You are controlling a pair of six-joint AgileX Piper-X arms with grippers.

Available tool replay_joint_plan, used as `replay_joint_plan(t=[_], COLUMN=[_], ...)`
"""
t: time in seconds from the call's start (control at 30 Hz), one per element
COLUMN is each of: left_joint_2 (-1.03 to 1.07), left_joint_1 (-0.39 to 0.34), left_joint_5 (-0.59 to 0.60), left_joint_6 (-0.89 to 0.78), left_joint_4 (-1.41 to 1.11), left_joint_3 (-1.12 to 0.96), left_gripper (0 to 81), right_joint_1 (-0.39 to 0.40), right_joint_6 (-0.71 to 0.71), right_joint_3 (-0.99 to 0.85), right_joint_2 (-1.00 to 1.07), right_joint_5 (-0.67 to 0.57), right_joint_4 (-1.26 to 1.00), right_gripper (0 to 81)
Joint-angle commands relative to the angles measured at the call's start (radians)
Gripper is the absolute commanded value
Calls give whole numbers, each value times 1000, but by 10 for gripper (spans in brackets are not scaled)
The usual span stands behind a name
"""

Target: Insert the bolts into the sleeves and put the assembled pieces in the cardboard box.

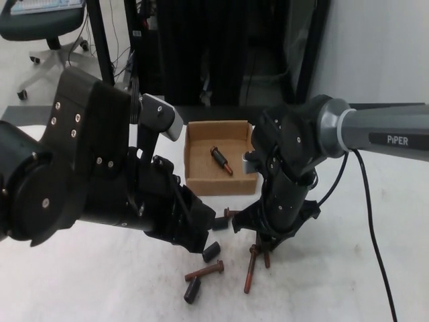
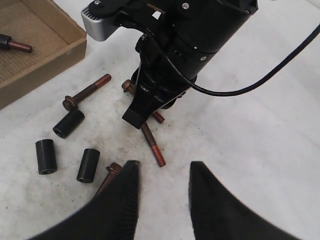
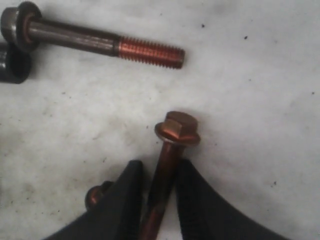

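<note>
My right gripper (image 3: 160,170) is down on the table, its fingers pressed against both sides of a copper bolt's (image 3: 177,127) shank; the bolt lies flat. Another bolt (image 3: 100,42) lies just beyond, with a black sleeve (image 3: 12,65) by its head. My left gripper (image 2: 162,190) hovers open over the table, close to the right gripper (image 2: 135,117). Three black sleeves (image 2: 68,123) (image 2: 45,156) (image 2: 88,165) and loose bolts (image 2: 87,92) (image 2: 152,145) lie between them. The cardboard box (image 1: 201,181) holds one assembled piece (image 1: 221,159).
The left arm's bulky body (image 1: 80,168) takes up the bench's left side and stands close to the box. A black cable (image 1: 365,221) trails from the right arm across the white table. Dark frame posts stand behind the box.
</note>
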Motion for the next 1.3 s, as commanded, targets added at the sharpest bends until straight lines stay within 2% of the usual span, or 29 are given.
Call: replay_joint_plan(t=[0.0,0.43,0.5,0.57,0.6,0.93,1.27], left_joint_2=[-13,-13,-13,-13,-13,-13,8], left_joint_1=[-2,-1,-1,-1,-1,-1,-3], left_joint_5=[-4,-4,-4,-4,-4,4,1], left_joint_6=[3,3,3,3,3,-1,20], left_joint_4=[-8,-8,-8,-8,-8,-5,58], left_joint_3=[-12,-12,-12,-12,-12,-12,-14], left_gripper=[315,315,315,315,315,315,315], right_joint_1=[-13,-69,-69,-69,-69,-87,-124], right_joint_6=[-1,-16,-53,-93,-102,-152,-204], right_joint_3=[5,-47,-47,-47,-47,-51,-51], right_joint_2=[46,54,58,58,58,-9,-322], right_joint_5=[5,7,7,7,7,-88,-99], right_joint_4=[-26,-37,-37,-25,-19,109,100], right_gripper=[237,235,165,21,5,8,8])
